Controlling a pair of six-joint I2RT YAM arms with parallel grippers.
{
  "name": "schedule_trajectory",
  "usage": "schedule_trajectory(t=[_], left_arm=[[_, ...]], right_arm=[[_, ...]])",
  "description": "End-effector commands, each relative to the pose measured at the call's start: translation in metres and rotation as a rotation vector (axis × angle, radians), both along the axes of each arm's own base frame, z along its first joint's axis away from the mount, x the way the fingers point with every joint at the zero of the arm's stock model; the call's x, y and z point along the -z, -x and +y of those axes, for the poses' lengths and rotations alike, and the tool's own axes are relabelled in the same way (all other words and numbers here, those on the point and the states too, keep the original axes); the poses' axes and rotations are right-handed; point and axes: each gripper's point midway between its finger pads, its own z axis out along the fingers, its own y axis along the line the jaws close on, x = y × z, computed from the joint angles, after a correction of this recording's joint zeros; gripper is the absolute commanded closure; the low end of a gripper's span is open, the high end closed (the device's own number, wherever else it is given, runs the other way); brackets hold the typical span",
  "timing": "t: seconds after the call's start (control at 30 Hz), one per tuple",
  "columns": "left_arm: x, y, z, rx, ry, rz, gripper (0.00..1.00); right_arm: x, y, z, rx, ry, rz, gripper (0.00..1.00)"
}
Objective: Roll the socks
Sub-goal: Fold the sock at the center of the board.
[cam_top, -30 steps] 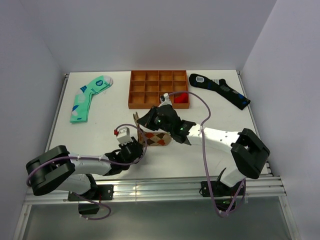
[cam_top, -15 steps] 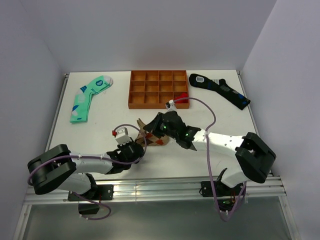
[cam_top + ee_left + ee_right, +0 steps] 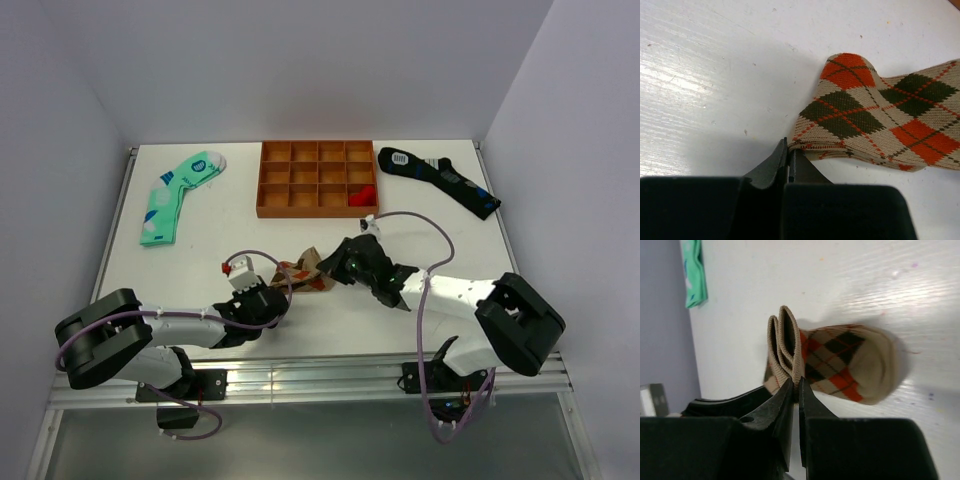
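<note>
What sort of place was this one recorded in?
Probably a lab robot workcell: a white table boxed in by bare white walls, arms bolted to a metal rail, and staged props, an argyle sock and a compartment tray.

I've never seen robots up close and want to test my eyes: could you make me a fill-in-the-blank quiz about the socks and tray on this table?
Besides the left fingers, the argyle sock is pinched by the fingers of the ___ arm.
The green sock lies ___ of the tray.
The sock right of the tray is mostly ___.
The item in the tray is ___.
Missing words: right; left; black; red.
</note>
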Motion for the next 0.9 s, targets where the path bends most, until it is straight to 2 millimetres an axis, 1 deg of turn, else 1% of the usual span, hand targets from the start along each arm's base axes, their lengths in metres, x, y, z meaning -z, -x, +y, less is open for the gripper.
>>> schedule_trajectory(t=[0.0, 0.03, 0.07, 0.13, 0.27, 0.5, 0.53, 0.63, 0.73, 0.87], left_arm=[[-0.001, 0.000, 0.007, -0.033, -0.012, -0.007, 1.00], [-0.001, 0.000, 0.008, -0.034, -0.015, -0.005, 1.00], [-0.001, 0.000, 0.008, -0.035, -0.015, -0.006, 1.00], [-0.001, 0.000, 0.007, -0.033, -0.015, -0.006, 1.00], [0.000, 0.001, 0.010, -0.036, -0.026, 0.001, 1.00], [0.000, 0.003, 0.013, -0.043, -0.029, 0.005, 1.00], [0.000, 0.002, 0.014, -0.047, -0.031, 0.006, 1.00], [-0.002, 0.002, 0.011, -0.046, -0.034, 0.008, 1.00], [-0.003, 0.000, 0.009, -0.046, -0.031, 0.008, 1.00], [-0.001, 0.001, 0.008, -0.044, -0.036, 0.016, 1.00]], right_arm=[[0.004, -0.010, -0.017, 0.065, 0.007, -0.032, 1.00], [0.003, -0.010, -0.018, 0.070, -0.007, -0.041, 1.00], [0.011, -0.008, -0.026, 0.082, 0.000, -0.027, 1.00], [0.014, -0.007, -0.030, 0.093, -0.007, -0.028, 1.00], [0.027, -0.004, -0.041, 0.122, 0.024, -0.012, 1.00], [0.040, -0.003, -0.058, 0.171, 0.051, 0.001, 1.00], [0.042, 0.000, -0.061, 0.174, 0.055, 0.003, 1.00], [0.045, 0.002, -0.065, 0.182, 0.057, 0.007, 1.00], [0.049, 0.005, -0.064, 0.175, 0.050, 0.017, 1.00], [0.059, 0.010, -0.066, 0.172, 0.052, 0.031, 1.00]])
